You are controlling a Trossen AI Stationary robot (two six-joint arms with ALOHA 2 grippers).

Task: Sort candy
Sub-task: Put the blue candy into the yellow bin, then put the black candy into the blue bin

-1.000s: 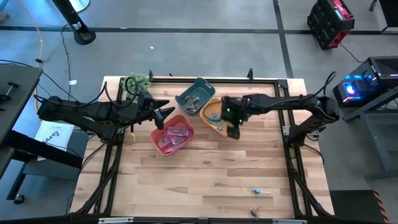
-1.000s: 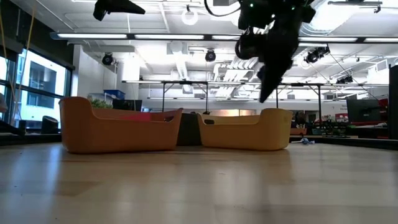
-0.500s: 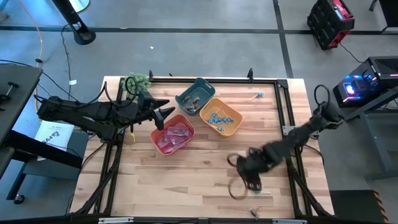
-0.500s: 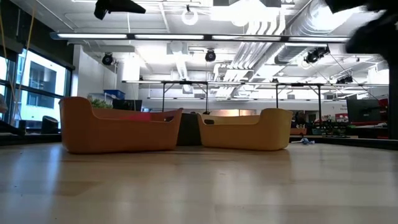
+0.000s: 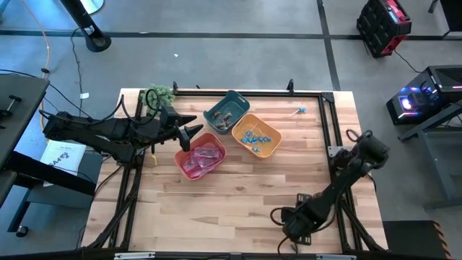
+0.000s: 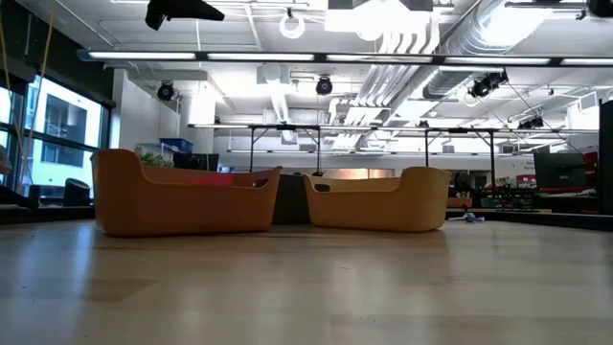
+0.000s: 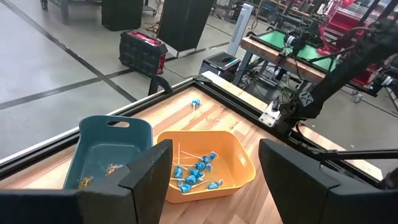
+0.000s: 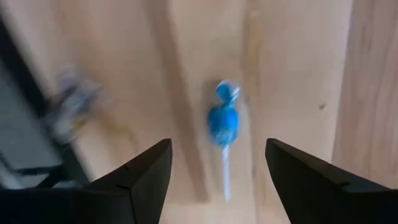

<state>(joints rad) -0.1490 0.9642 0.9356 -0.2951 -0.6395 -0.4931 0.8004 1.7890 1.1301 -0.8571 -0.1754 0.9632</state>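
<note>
While our right claw (image 8: 217,180) is hanging wide open and empty low over the surface's (image 5: 238,188) near edge, a blue lollipop (image 8: 222,124) is lying just ahead between its fingers. Our left claw (image 7: 214,174) is waiting open above the red bin (image 5: 200,157), with blue lollipops (image 7: 196,174) in the orange bin (image 7: 239,162) ahead.

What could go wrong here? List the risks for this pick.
1. The right gripper, open over the blue lollipop near the table's front edge, may pinch only its thin white stick, so it could slip out.
2. A brownish piece lies close by and could get knocked.
</note>
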